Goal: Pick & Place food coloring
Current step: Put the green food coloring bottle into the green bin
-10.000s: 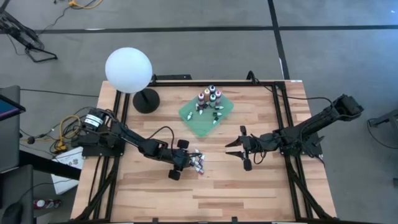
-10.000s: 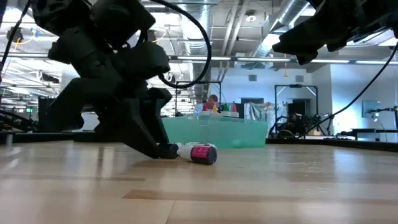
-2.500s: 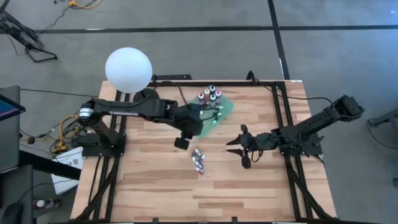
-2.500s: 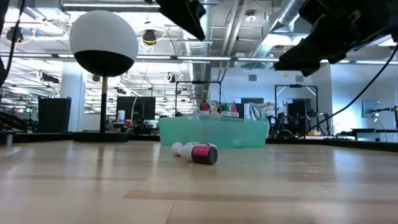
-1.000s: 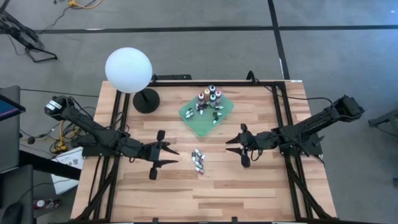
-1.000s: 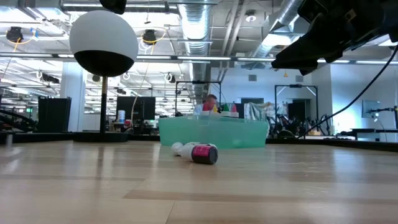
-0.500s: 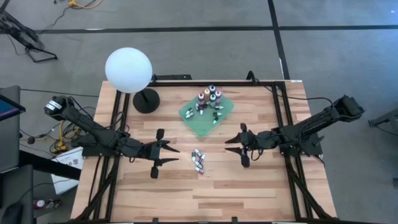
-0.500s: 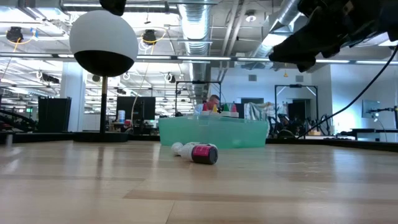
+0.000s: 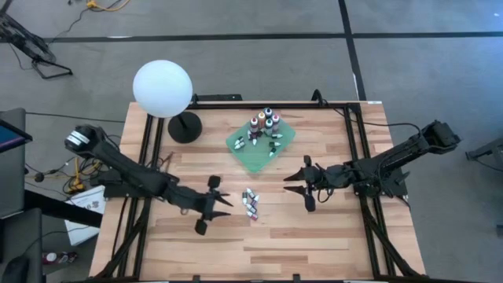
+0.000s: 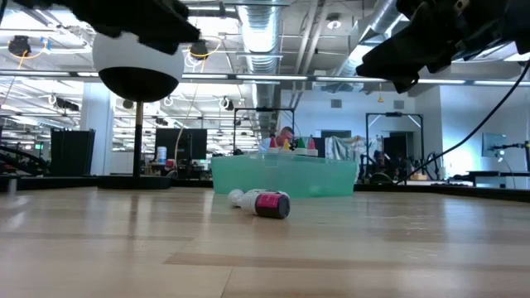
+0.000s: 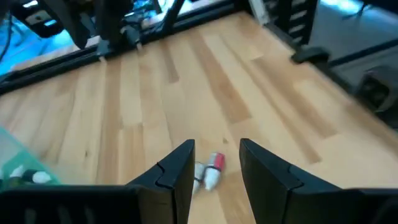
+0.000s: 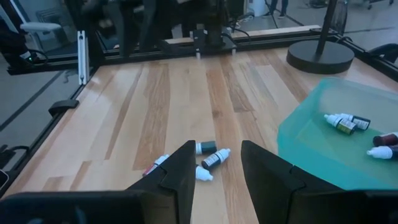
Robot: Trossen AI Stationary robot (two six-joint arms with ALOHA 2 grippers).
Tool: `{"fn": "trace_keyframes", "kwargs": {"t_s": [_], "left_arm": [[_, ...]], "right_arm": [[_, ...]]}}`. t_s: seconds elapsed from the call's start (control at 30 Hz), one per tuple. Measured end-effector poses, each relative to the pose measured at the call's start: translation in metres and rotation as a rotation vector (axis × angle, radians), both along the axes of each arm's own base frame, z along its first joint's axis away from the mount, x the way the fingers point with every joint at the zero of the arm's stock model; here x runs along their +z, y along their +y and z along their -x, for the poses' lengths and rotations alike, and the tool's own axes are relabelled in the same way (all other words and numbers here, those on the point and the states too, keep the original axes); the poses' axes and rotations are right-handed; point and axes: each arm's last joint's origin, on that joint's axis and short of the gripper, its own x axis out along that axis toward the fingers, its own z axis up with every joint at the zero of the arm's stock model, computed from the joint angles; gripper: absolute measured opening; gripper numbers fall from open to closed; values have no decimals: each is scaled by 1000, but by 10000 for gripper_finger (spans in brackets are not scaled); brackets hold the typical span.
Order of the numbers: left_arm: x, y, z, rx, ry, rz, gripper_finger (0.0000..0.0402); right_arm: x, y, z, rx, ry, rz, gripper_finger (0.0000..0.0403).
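Since a second ago, left end effector (image 9: 222, 210) has advanced toward the loose food coloring bottles (image 9: 250, 203) at mid-worktop (image 9: 314, 244); fingers parted, holding nothing. Right end effector (image 9: 297, 187) hovers on the bottles' other side, fingers apart, empty. Remaining bottles (image 9: 263, 122) occupy the green tray (image 9: 250, 159) toward the far edge, beside the white globe lamp (image 9: 163, 89).

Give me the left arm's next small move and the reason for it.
Probably ease the left gripper forward and down toward the loose food coloring bottles lying on the wood. Its jaws are open and empty, the bottles lie just ahead between its fingers in the left wrist view, and they are outside the green tray. The right gripper hovers open on the bottles' other side.
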Motion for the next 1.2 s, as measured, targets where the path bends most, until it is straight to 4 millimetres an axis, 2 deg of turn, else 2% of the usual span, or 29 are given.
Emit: {"fn": "trace_keyframes", "kwargs": {"t_s": [0.23,0.4,0.53,0.7,0.83,1.07,1.2], "left_arm": [[-22,8,-31,131,158,-157,122],[-42,19,-56,73,274,-165,122],[-43,29,-69,53,292,-195,122],[-52,53,-72,60,372,-190,122],[-59,65,-73,75,418,-210,122],[-66,76,-76,154,429,-248,116],[-82,77,-79,149,473,-255,101]], "right_arm": [[0,0,0,0,-4,-2,120],[0,0,0,0,-1,-1,120],[0,0,0,0,-1,-1,120],[0,0,0,1,0,-1,120],[0,0,0,1,3,0,120],[-1,0,0,1,9,2,120],[-1,0,0,1,12,3,120]]}}
